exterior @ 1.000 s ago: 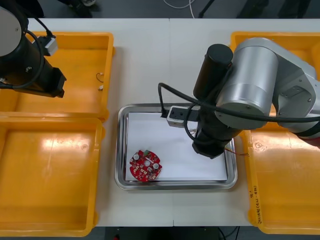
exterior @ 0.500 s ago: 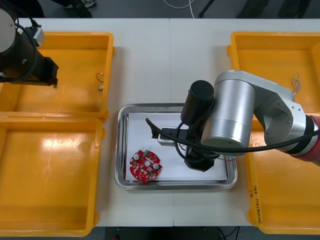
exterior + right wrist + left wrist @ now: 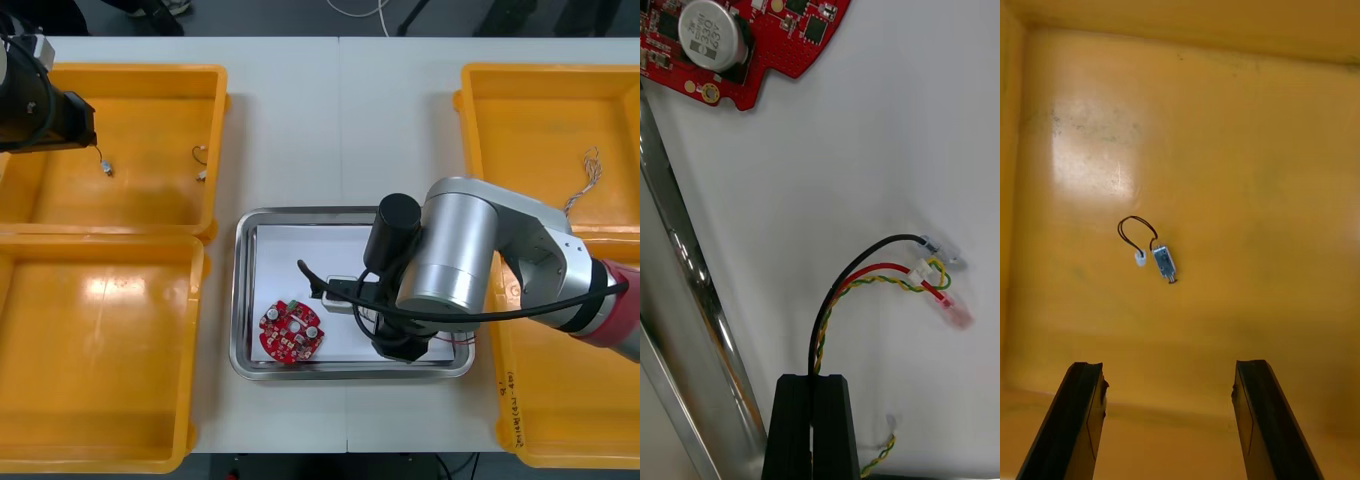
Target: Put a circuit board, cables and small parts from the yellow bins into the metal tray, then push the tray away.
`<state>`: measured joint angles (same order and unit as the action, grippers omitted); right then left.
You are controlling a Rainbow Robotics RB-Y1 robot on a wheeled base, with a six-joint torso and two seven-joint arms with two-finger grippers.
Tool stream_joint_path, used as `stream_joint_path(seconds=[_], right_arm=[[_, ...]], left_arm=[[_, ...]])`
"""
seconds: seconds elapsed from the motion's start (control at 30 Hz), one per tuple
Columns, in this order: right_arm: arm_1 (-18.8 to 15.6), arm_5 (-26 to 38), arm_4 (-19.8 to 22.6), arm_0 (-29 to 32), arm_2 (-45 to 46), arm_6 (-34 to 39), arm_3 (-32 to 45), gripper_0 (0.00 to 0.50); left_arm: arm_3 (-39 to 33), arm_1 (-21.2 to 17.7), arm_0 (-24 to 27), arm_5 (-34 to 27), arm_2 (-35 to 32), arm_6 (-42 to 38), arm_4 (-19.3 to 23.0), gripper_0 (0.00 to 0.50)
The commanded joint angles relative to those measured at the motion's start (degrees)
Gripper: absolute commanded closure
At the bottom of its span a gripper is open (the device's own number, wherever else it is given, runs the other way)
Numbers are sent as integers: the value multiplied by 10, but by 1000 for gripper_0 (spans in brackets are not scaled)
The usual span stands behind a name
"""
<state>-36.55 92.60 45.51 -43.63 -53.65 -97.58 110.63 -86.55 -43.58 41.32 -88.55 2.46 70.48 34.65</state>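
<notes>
The right arm (image 3: 450, 265) reaches down into the lower right part of the metal tray (image 3: 241, 300) at the centre of the front view. In its wrist view the right gripper (image 3: 811, 381) has its 2 fingers pressed together, pinching a cable bundle (image 3: 865, 276) of black, red and yellow strands. The bundle arches up from the fingers, and its small connectors touch the tray's white floor. The round red circuit board (image 3: 291, 332) lies in the lower left part of the tray, well apart from the connectors.

The left gripper (image 3: 1168, 369) hangs over the yellow bin (image 3: 150, 110) at the upper left of the front view. Its 2 fingers stand wide apart and hold nothing. Beyond them, on the bin floor, lies a small metal part (image 3: 1163, 262) with a looped black wire. 1 more small metal part lies near that bin's right wall.
</notes>
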Motion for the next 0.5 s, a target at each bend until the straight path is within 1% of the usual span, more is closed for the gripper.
stream_joint_path(seconds=[0.03, 0.17, 0.3, 0.47, 0.5], right_arm=[[29, -25, -4, 15, -7, -12, -15, 500], [38, -48, -6, 20, -7, -6, -16, 500], [42, -50, -7, 21, -8, -2, -16, 500], [36, -50, -13, 21, -11, -5, -16, 500], [35, -49, -20, 21, -14, -6, -16, 500]], left_arm=[[24, 22, 25, 32, -18, 50, -20, 0], [48, 32, 25, 56, -18, 46, -20, 0], [72, 43, 25, 78, -18, 46, -20, 0], [87, 51, 25, 90, -18, 47, -21, 0], [92, 53, 25, 93, -18, 47, -21, 0]])
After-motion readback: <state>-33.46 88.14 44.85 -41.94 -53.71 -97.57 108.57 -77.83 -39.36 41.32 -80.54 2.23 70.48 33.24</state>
